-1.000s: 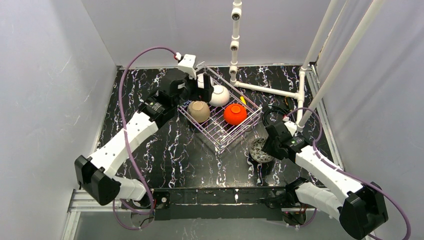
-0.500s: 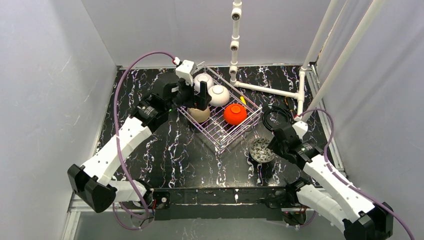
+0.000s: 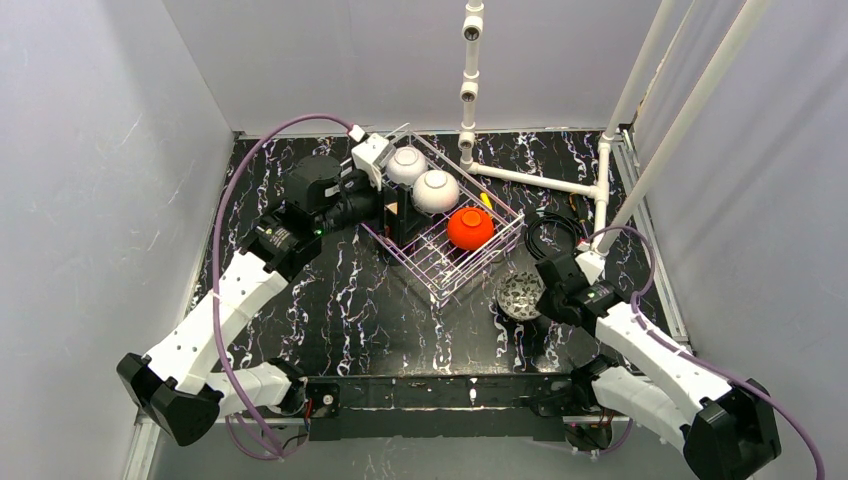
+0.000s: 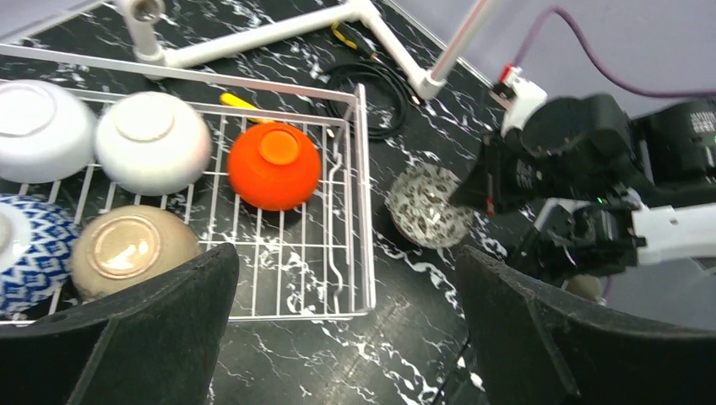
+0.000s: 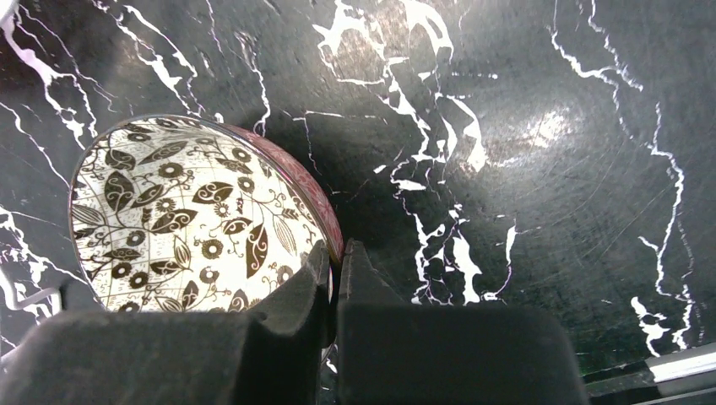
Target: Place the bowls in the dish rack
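The dish rack is thin, shiny metal wire; the red-orange bowl and leaf-patterned bowl look like glossy glazed ceramic; the black marbled tabletop is smooth and reflective.

Blue-patterned bowl cut by left edge.

Five in, one out
Five bowls sit in the dish rack; the sixth bowl is on the table, just right of it.

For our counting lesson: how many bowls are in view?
6. In the dish rack: white bowl, second white bowl, orange bowl, tan bowl, blue-patterned bowl. On the table: leaf-patterned bowl, rim pinched by right pincer.
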Controlling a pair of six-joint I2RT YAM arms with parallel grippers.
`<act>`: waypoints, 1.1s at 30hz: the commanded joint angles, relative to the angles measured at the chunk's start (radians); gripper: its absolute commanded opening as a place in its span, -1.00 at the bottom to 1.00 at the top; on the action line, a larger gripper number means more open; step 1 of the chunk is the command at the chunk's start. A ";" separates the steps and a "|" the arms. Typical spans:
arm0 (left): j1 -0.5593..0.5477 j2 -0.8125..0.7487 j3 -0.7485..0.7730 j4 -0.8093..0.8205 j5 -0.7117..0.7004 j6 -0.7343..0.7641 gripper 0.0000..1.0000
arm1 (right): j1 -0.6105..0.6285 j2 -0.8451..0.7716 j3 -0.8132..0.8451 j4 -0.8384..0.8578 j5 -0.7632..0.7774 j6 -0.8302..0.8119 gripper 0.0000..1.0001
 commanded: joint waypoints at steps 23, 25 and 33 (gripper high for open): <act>-0.365 0.243 0.116 0.015 0.317 0.820 0.90 | -0.004 -0.012 0.520 -0.003 -0.291 -0.280 -0.97; -0.391 0.286 0.147 -0.031 0.270 0.883 0.83 | -0.004 -0.005 0.539 -0.004 -0.318 -0.284 -0.97; -0.489 0.389 0.198 -0.177 0.018 1.071 -0.06 | -0.005 0.029 0.619 -0.076 -0.334 -0.308 -0.97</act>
